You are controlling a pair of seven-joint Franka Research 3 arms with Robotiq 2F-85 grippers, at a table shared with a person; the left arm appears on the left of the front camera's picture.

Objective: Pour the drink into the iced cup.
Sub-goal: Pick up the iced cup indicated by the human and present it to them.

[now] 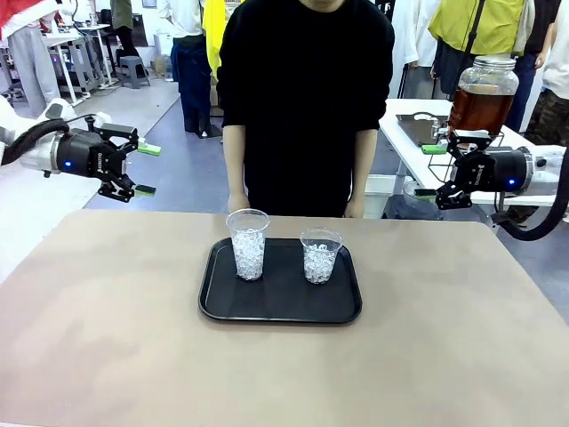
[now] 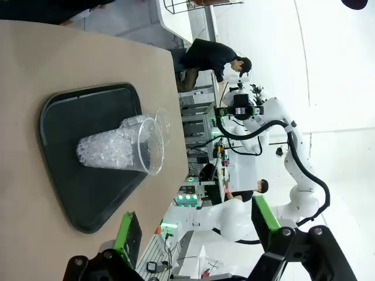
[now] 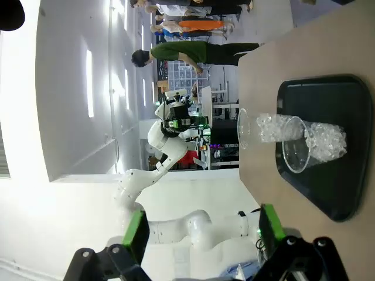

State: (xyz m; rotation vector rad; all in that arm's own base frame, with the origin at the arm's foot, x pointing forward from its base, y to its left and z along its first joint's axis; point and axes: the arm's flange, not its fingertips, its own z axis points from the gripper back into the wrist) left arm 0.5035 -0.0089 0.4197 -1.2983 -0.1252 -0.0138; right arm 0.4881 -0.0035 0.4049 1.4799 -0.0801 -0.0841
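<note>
Two clear plastic cups full of ice stand on a black tray [image 1: 280, 311] at the table's middle: a taller cup [image 1: 248, 245] on the left and a shorter cup [image 1: 320, 255] on the right. My left gripper [image 1: 147, 169] hangs open in the air beyond the table's far left corner, holding nothing. My right gripper [image 1: 429, 171] hangs open off the far right corner, also holding nothing. A big glass jar of brown drink [image 1: 482, 96] stands on a side table behind it. The left wrist view has the taller cup [image 2: 117, 149] nearest; the right wrist view has the shorter cup [image 3: 319, 143] nearest.
A person in black [image 1: 307, 98] stands at the far edge, arms down, hands just behind the table. A white side table [image 1: 418, 133] stands at the back right. Bare tabletop [image 1: 107, 338] surrounds the tray.
</note>
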